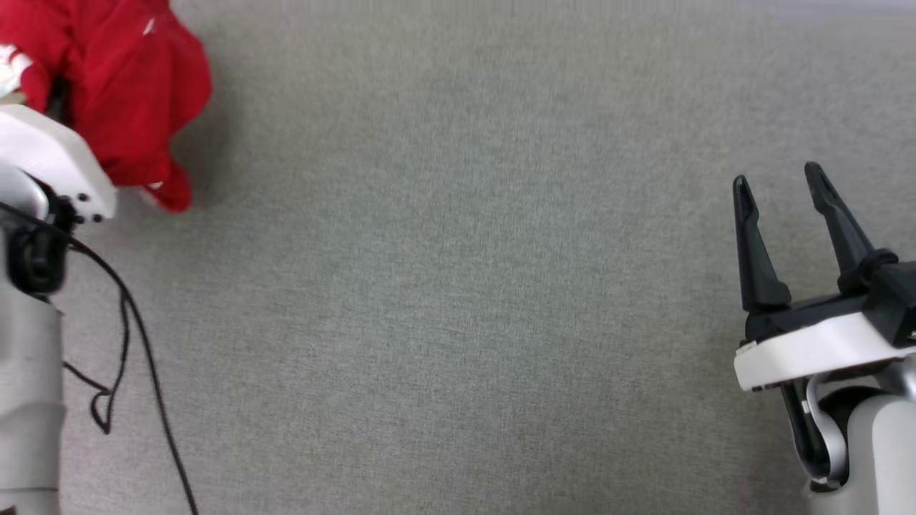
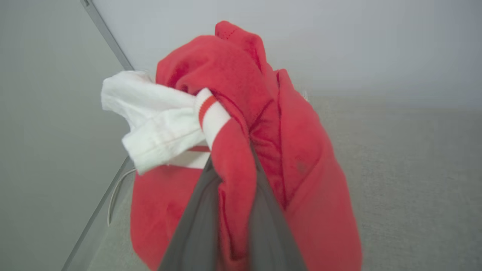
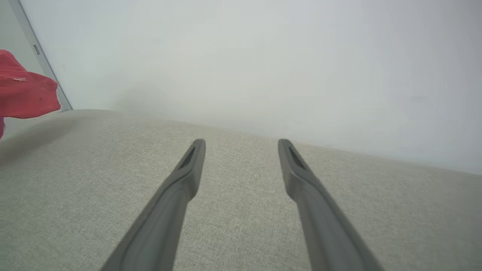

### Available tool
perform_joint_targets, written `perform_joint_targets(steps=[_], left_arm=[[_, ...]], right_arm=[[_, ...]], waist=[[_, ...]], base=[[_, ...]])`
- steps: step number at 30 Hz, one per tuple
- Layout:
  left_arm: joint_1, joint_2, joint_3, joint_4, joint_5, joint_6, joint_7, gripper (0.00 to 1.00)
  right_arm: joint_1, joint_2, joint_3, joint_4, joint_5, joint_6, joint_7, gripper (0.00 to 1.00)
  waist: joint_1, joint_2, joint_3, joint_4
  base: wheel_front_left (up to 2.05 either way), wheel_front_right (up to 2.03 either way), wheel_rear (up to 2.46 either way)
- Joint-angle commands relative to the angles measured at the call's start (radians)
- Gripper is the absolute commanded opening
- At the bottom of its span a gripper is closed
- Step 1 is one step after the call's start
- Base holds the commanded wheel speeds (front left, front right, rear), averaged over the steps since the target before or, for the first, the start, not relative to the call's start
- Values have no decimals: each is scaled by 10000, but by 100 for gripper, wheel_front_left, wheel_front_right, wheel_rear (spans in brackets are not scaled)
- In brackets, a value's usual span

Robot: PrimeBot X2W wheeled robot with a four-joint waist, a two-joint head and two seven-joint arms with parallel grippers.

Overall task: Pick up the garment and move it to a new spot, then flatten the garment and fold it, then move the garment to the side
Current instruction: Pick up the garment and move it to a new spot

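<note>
The garment [image 1: 129,86] is a bunched red shirt at the head view's upper left, next to my left arm's white wrist. In the left wrist view the garment [image 2: 286,150] hangs crumpled, a white sleeve with red stripe trim poking out on the left. My left gripper [image 2: 233,177] is shut on a fold of the red cloth, its fingertips buried in it. My right gripper [image 1: 780,186] stands open at the lower right, far from the shirt, nothing between its fingers [image 3: 192,165]. A red edge of the garment [image 3: 26,94] shows at the right wrist view's left side.
A grey fabric surface [image 1: 458,286] spreads across the head view. A black cable [image 1: 136,343] loops down beside my left arm. A pale wall [image 3: 263,56] rises behind the surface, with a grey metal strip [image 2: 109,37] at its corner.
</note>
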Motion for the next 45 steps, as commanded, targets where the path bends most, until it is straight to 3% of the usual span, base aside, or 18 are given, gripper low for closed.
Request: perform_joint_targets(steps=[1,12,27,35,44,45], left_arm=[[204,-149,-102,-123,77,31,-389,0],[1133,-1132,-656,-1208,102,-102,-2023,0],[4024,-2743,-2549,-2897,-276,-454,-1267,0],[5663,-3480,-4628,-2926,22,-667,-662,0],[6169,-3815,-5873,-2378,306,-716,-895,0],[6112,-3832,-5945,-2342,340,-723,-973,41]], right_arm=[[218,55,-50,75,115,-8,-48,100],[1157,57,-163,576,799,-8,-159,100],[2177,59,-282,598,1059,-7,66,100],[2377,57,-249,578,1109,-8,81,100],[2295,55,-214,574,1107,-7,80,100],[2276,57,-208,568,1100,-7,80,100]], waist=[[1,0,-707,-146],[1,0,-2200,-1649],[1,0,-2952,-3435],[1,0,-2943,-3558],[1,0,-2843,-3170],[1,0,-2849,-3119]], base=[[0,0,0],[0,0,0],[0,0,0],[0,0,0],[0,0,0],[0,0,0]])
